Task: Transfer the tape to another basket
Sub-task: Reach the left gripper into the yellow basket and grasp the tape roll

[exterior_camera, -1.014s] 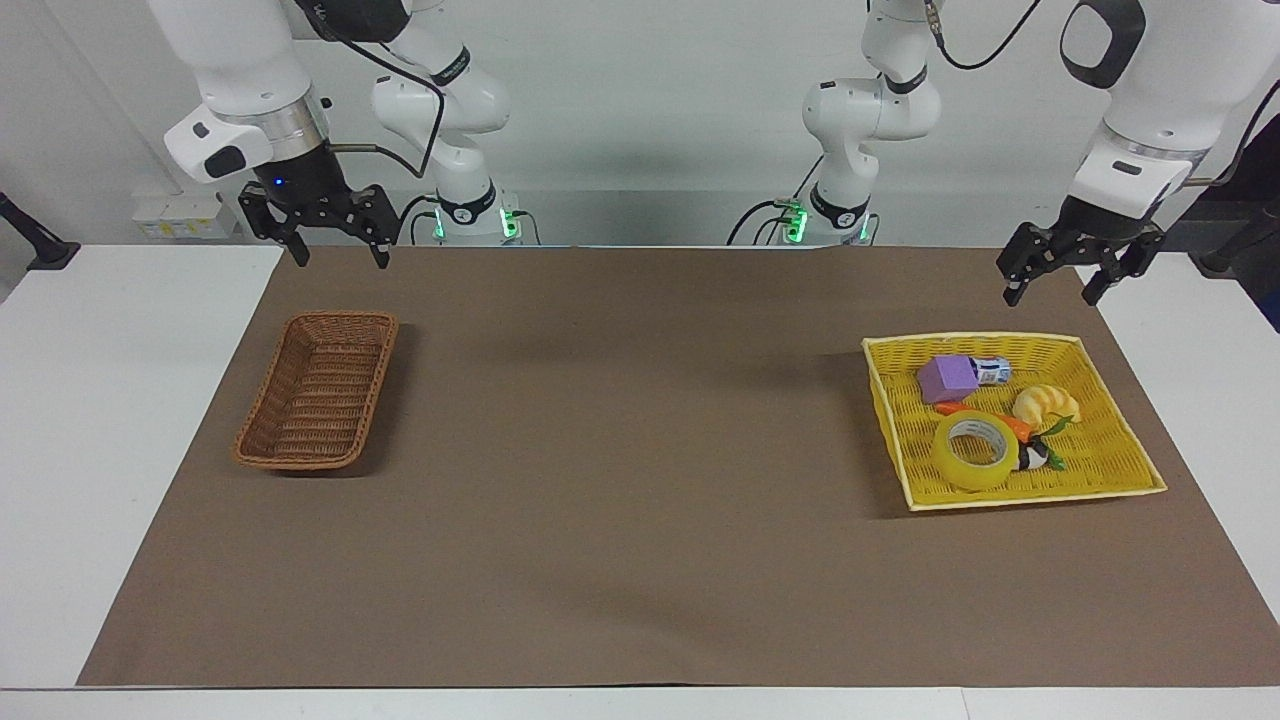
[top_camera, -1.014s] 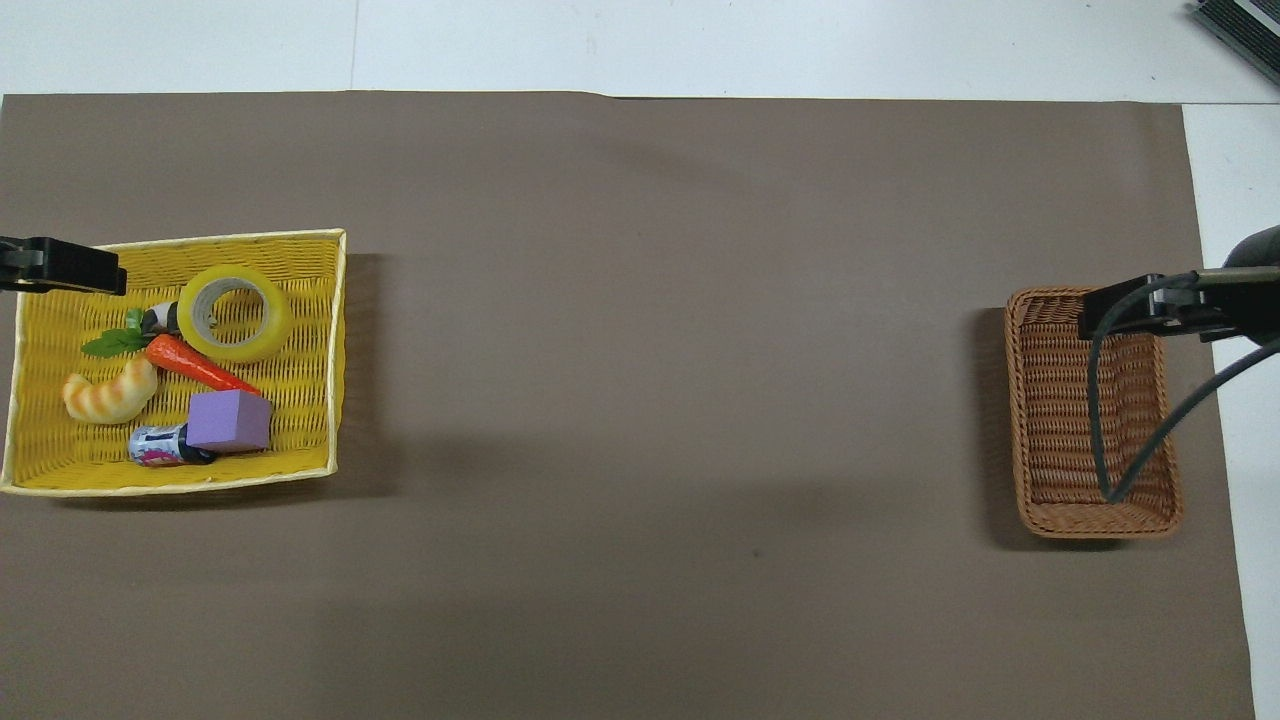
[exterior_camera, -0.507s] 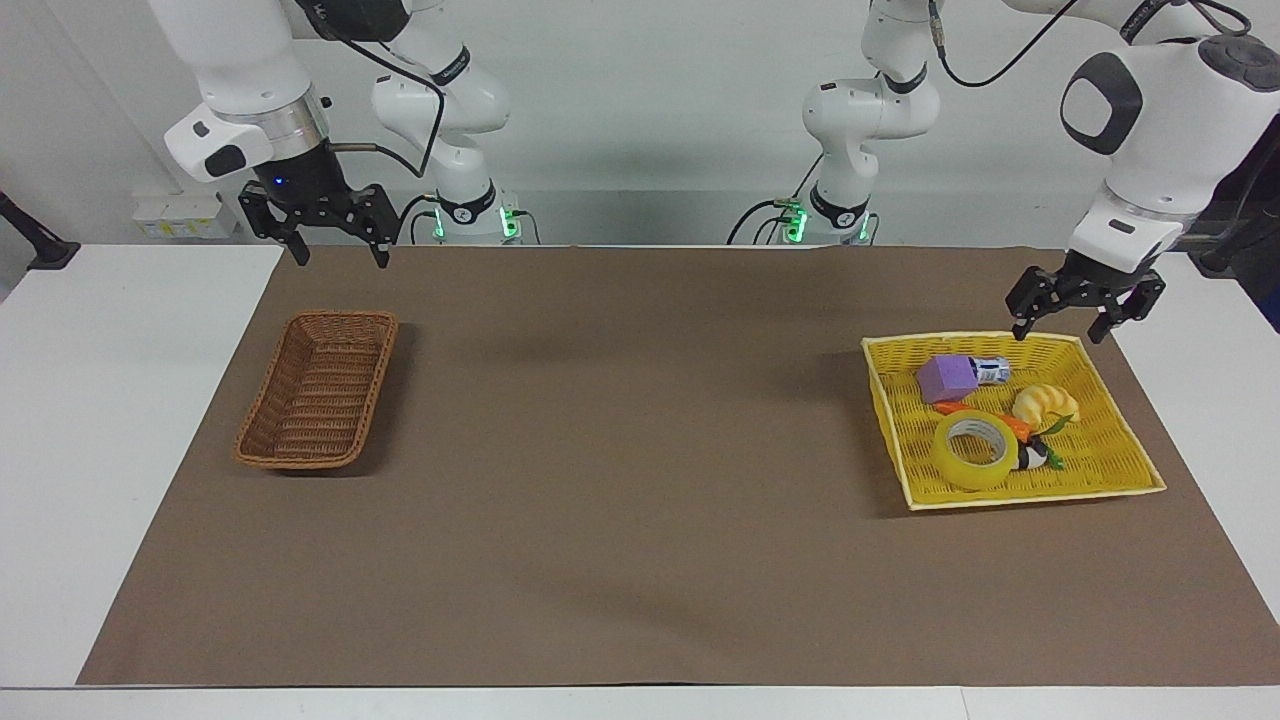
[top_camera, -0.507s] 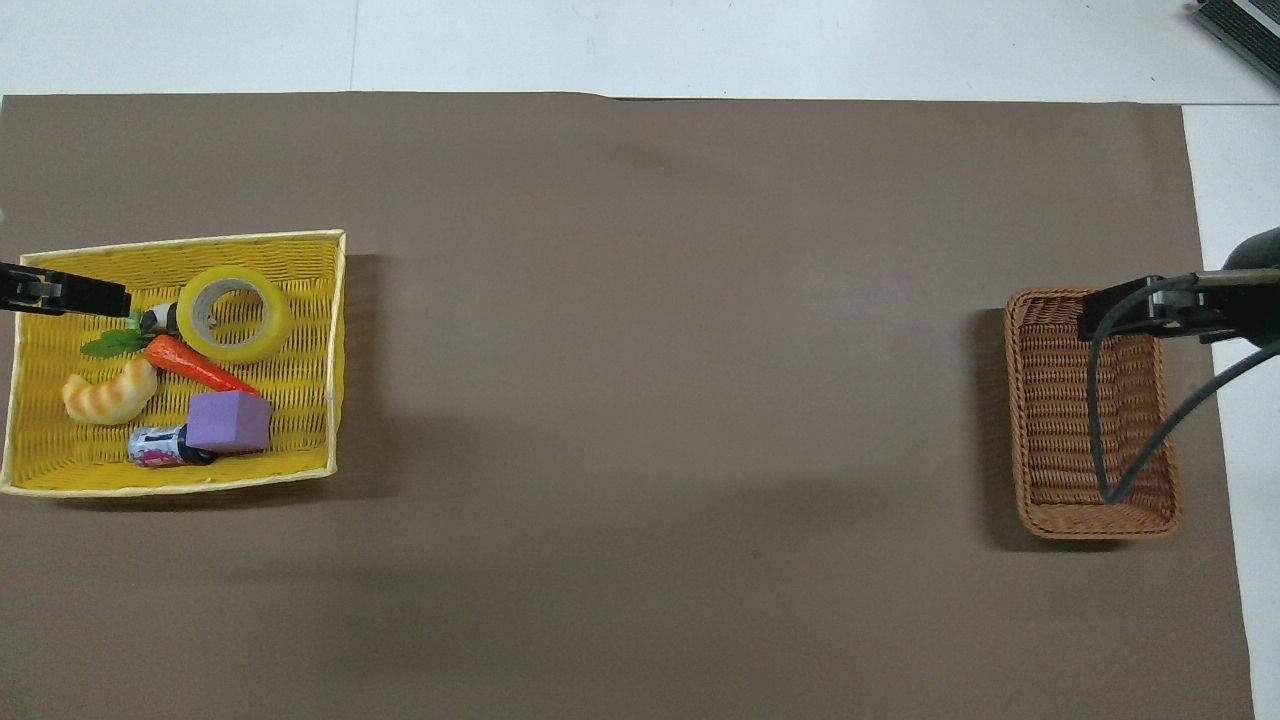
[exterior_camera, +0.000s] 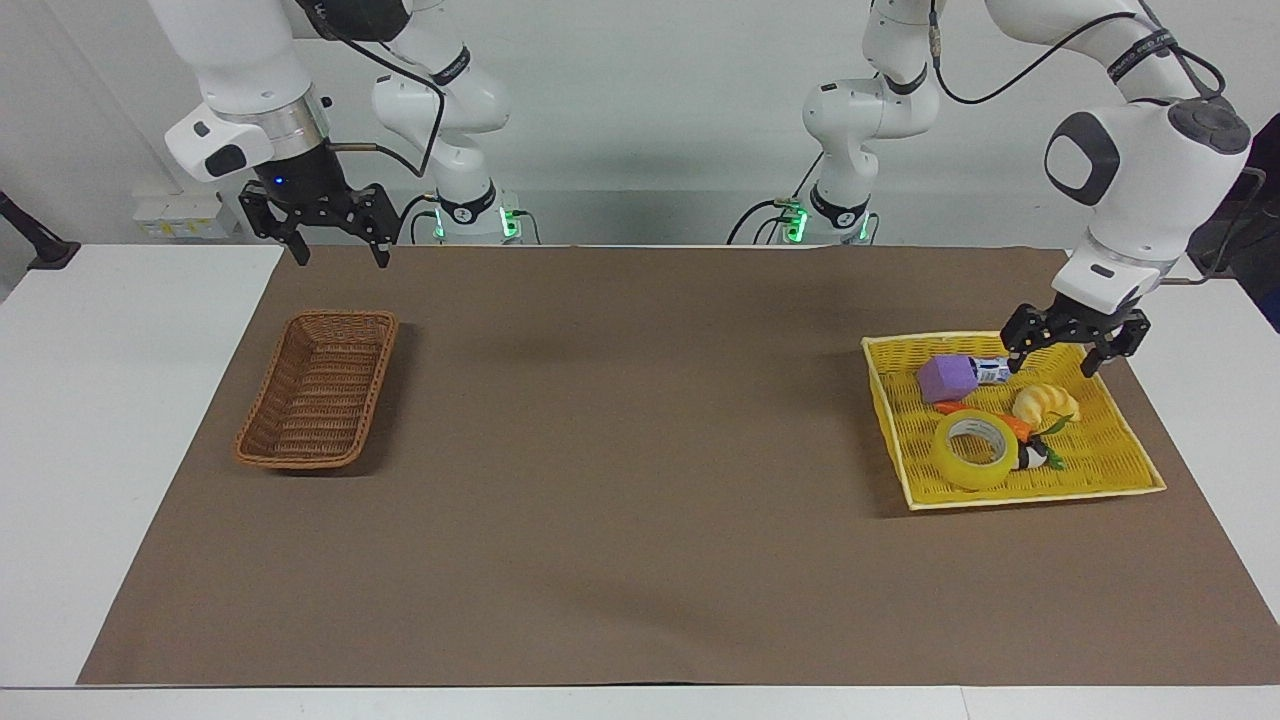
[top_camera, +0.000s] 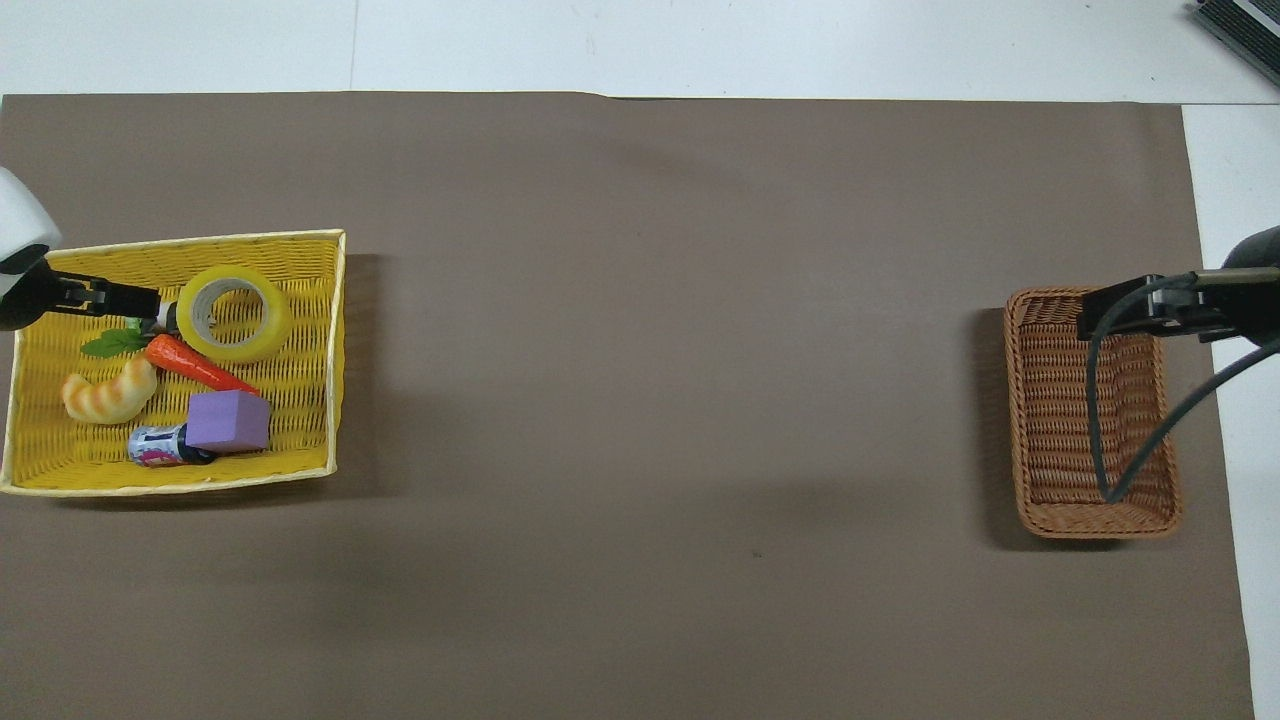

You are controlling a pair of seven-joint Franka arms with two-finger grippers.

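Approach step: the left tool (exterior_camera: 1064, 348), spread and empty at right of frame, must descend onto the tape (exterior_camera: 975, 449); the right tool (exterior_camera: 312, 222), also spread, waits at upper left.

A yellow woven tray (exterior_camera: 1120, 470) is sitting on the brown mat (exterior_camera: 640, 520) toward the left arm's end of the table (exterior_camera: 110, 400). Lying in it are a purple block (exterior_camera: 946, 378), a small printed bottle (exterior_camera: 992, 371) touching the block, an orange toy carrot (top_camera: 195, 366) and a toy croissant (exterior_camera: 1045, 403).
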